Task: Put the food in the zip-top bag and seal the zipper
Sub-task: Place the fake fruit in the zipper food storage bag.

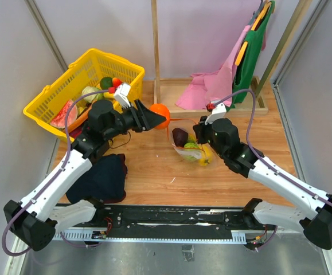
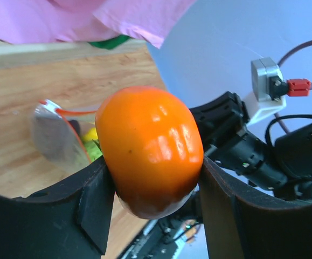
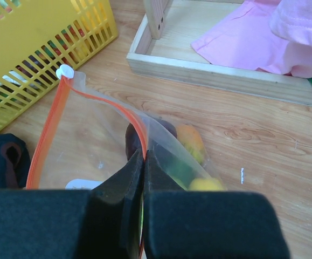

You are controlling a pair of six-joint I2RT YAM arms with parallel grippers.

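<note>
My left gripper (image 1: 154,117) is shut on an orange toy fruit (image 2: 149,150), held above the table left of the bag; the fruit also shows in the top view (image 1: 161,113). The clear zip-top bag (image 1: 187,146) lies at mid-table with a dark purple piece (image 1: 180,136), green and yellow pieces inside. My right gripper (image 3: 145,156) is shut on the bag's red-orange zipper strip (image 3: 53,121), holding the mouth up and open; the white slider (image 3: 65,71) sits at the strip's far end.
A yellow basket (image 1: 57,91) with more toy food stands at the back left. A wooden tray (image 1: 166,94) with pink cloth (image 1: 211,86) is at the back. A dark cloth (image 1: 105,177) lies at the front left.
</note>
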